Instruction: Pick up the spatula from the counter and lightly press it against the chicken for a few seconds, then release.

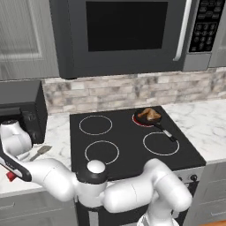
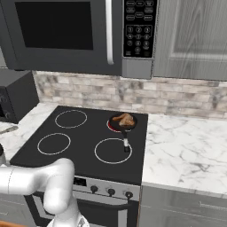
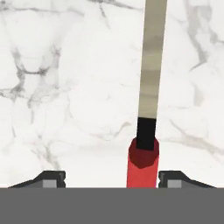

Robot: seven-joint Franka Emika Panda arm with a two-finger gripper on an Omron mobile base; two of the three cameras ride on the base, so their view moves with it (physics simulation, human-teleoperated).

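**Left base view:** The white robot arm (image 1: 132, 194) reaches from the lower right across to the white marble counter (image 1: 57, 128) left of the black glass cooktop (image 1: 128, 141). Its hand hangs low over a flat-bladed, red-handled spatula (image 1: 40, 151) lying on the stone. The grey blade pokes out past the hand toward the stove, and a bit of red handle shows beneath the wrist. On the back right burner sits a small black frying pan (image 1: 164, 130) holding a browned piece of chicken (image 1: 149, 114), well apart from the spatula. A dark grey microwave (image 1: 123, 35) hangs above, and a black countertop oven (image 1: 20, 106) stands against the wall at left.

**Right base view:** The arm (image 2: 44, 181) bends away to the lower left. The chicken (image 2: 125, 118) rests in the frying pan (image 2: 124, 133), whose handle points to the stove's front. A thin grey sliver, apparently the spatula blade (image 2: 8, 130), lies on the counter at the far left edge.

**Hand view:** The gripper (image 3: 113, 180) looks straight down on the marble. The spatula (image 3: 142, 164) runs away from it, red grip first, then a black collar and a pale shaft. The jaws stand wide, with the grip between the dark fingertips (image 3: 52, 178), nearer the right-hand one, and neither touches it.
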